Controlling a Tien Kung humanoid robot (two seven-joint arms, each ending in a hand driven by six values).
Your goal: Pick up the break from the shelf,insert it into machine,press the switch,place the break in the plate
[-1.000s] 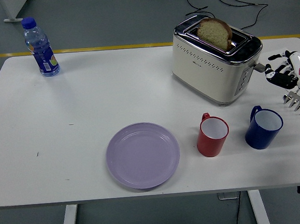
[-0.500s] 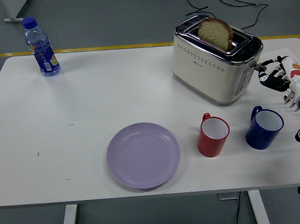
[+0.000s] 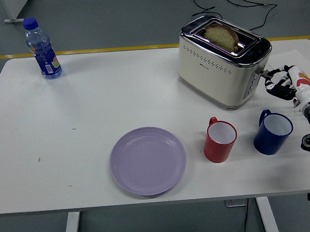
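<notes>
Your right hand (image 3: 279, 82) is at the table's right edge, fingers curled against the toaster's (image 3: 221, 61) side lever — holding nothing. Bread (image 3: 221, 36) sits low in the slot. The purple plate (image 3: 148, 160) waits near the front edge — bare.

- The white bench (image 3: 90, 110) spans nearly the full width of the view, its near edge along the bottom.
- A blue-capped water bottle (image 3: 42, 48) stands upright at the far left corner.
- A cream toaster (image 3: 223, 61) sits at the far right.
- A lilac plate (image 3: 148, 160) lies near the front edge, about centre.
- A red mug (image 3: 219, 139) stands right of the plate, a blue mug (image 3: 272, 132) just beyond it.
</notes>
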